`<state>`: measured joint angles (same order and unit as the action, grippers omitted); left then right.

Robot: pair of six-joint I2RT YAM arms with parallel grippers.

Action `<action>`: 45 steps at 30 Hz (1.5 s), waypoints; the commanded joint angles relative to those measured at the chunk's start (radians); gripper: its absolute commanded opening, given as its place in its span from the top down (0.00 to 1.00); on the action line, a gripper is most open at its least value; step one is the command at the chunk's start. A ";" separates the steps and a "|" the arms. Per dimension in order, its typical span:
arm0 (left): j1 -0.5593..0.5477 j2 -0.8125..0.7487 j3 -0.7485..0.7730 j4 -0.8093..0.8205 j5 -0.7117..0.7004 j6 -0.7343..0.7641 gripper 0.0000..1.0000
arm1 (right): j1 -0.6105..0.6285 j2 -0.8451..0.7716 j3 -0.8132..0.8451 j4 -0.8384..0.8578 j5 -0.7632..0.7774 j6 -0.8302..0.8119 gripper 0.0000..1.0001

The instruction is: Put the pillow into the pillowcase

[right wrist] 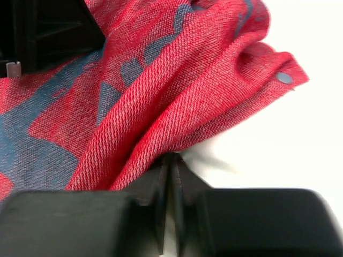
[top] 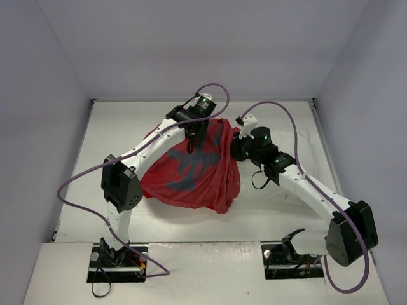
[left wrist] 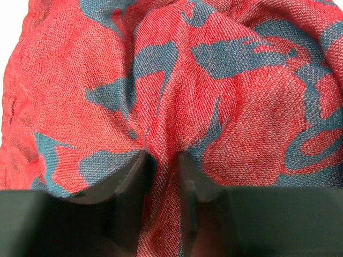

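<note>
Here: left jaws slightly parted, pillowcase (left wrist: 225, 107) fold between, grip unclear; right jaws closed, tips touching hem.

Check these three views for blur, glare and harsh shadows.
Top external: soft, even light, no harsh shadows, all sharp. Left wrist: pillowcase weave crisp, left claw dark and blurred at the bottom edge. Right wrist: table washed out to white, right claw out of focus, weave sharp.

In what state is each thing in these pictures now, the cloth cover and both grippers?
pillowcase: spread out but rumpled on the table, dull reverse side up.
left gripper: jaws slightly apart, a fold of cloth between them.
right gripper: shut, tips at the cloth's edge.
</note>
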<state>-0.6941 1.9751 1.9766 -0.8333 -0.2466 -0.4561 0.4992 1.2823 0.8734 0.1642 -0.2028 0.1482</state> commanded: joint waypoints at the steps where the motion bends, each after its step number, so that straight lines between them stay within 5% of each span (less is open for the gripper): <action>1: 0.004 -0.022 0.079 0.030 0.006 0.023 0.73 | -0.019 -0.067 0.010 0.051 0.077 -0.006 0.94; 2: 0.004 -0.019 0.091 0.028 0.007 0.033 0.72 | -0.028 -0.086 0.001 0.049 0.112 -0.004 0.79; 8: 0.024 0.010 0.128 0.028 0.026 0.046 0.61 | -0.088 -0.133 -0.004 0.009 0.239 -0.018 0.40; 13: 0.041 0.030 0.160 0.026 0.041 0.059 0.62 | -0.132 -0.124 -0.017 -0.018 0.246 0.008 0.38; 21: 0.042 0.044 0.151 0.026 0.076 0.056 0.93 | -0.146 -0.075 -0.050 -0.023 0.174 0.031 0.58; 24: 0.041 0.044 0.169 0.028 0.107 0.056 1.00 | -0.146 -0.052 -0.053 -0.020 0.146 0.030 0.78; 25: 0.035 0.048 0.254 0.031 0.177 0.054 1.00 | -0.146 -0.023 -0.045 -0.017 0.091 0.034 1.00; 33: -0.099 0.084 0.452 0.111 0.473 -0.045 1.00 | -0.142 0.028 -0.014 0.028 0.009 0.074 1.00; 37: -0.104 0.024 0.233 0.238 0.503 -0.096 1.00 | -0.143 0.029 -0.002 0.035 0.019 0.077 1.00; 43: -0.082 -0.005 0.114 0.243 0.420 -0.086 1.00 | -0.143 0.045 -0.002 0.046 0.014 0.093 1.00; 44: -0.073 -0.019 0.102 0.241 0.405 -0.081 0.99 | -0.143 0.043 -0.002 0.046 0.014 0.091 1.00; 45: -0.056 -0.056 0.076 0.240 0.373 -0.063 0.83 | -0.143 0.040 -0.002 0.046 0.014 0.087 1.00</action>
<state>-0.7753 2.0537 2.0579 -0.6777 0.1482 -0.5087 0.3462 1.3163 0.8341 0.1661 -0.1246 0.2119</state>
